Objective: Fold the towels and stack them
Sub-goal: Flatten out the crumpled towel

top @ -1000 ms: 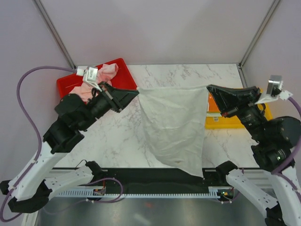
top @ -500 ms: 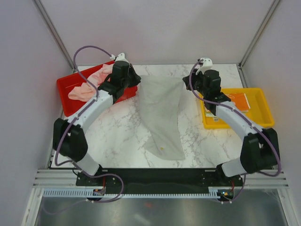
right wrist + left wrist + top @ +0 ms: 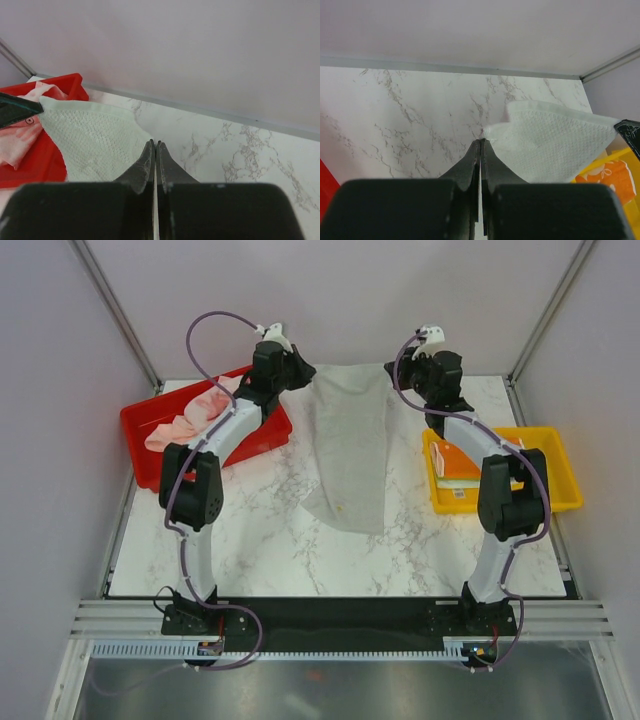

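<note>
A pale mint towel [image 3: 345, 445] is stretched between my two grippers at the far edge of the table, and its lower part trails toward the near side on the marble. My left gripper [image 3: 306, 371] is shut on the towel's left top corner [image 3: 492, 131]. My right gripper [image 3: 391, 371] is shut on the right top corner [image 3: 142, 134]. The left wrist view has the left gripper [image 3: 481, 141] pinching the waffle-textured towel [image 3: 555, 145]. In the right wrist view my right gripper [image 3: 155, 143] pinches that towel [image 3: 90, 140]. More pink towels [image 3: 195, 412] lie in the red tray.
The red tray [image 3: 142, 428] stands at the far left. A yellow tray [image 3: 545, 475] at the right holds a folded orange towel with white print [image 3: 460, 466]. The back wall rises just behind both grippers.
Both arms have stretched out from high over the table to the far edge, carrying the towel with them. The towel has narrowed and its lower end has slid away from the front edge.
</note>
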`<state>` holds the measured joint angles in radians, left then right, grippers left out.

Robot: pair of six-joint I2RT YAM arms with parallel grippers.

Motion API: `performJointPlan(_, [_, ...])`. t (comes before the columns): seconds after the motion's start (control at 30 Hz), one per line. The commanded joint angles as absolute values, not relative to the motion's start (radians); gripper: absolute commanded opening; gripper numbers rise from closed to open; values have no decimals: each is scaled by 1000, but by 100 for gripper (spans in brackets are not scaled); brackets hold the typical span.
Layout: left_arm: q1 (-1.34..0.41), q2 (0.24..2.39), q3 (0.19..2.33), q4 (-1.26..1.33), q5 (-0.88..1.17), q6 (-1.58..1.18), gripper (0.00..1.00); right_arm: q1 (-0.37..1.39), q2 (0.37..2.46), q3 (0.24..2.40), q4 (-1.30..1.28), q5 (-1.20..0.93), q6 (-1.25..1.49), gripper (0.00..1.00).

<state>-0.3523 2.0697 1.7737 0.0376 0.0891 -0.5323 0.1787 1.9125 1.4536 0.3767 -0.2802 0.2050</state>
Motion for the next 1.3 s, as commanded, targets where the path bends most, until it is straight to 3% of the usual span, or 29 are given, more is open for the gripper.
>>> performJointPlan(0.0, [-333, 2024, 1806, 132, 133, -466, 2, 140, 1850, 1448, 483, -293, 181, 0])
performJointPlan(0.27, [-371, 1639, 1489, 126, 130, -423, 2, 133, 1536, 1301, 315, -474, 221, 0])
performJointPlan(0.4, [-429, 1343, 1303, 66, 160, -414, 2, 140, 1198, 1149, 206, -563, 248, 0])
performJointPlan(0.53, [-582, 1027, 1168, -39, 106, -428, 2, 143, 909, 1017, 115, -598, 331, 0])
performJointPlan(0.67, [-707, 890, 1123, -101, 55, -491, 2, 144, 708, 1014, 107, -629, 439, 0])
performJointPlan(0.87, [-746, 938, 1201, -121, 3, -482, 2, 144, 757, 1109, 155, -577, 514, 0])
performJointPlan(0.93, [-746, 1006, 1297, -187, -120, -453, 2, 144, 814, 1164, 137, -526, 471, 0])
performJointPlan(1.07, [-710, 1195, 1426, -216, -227, -338, 2, 144, 1039, 1200, 176, -489, 404, 0])
performJointPlan(1.27, [-482, 1544, 1606, -150, -81, -391, 2, 138, 1425, 1319, 271, -457, 273, 0])
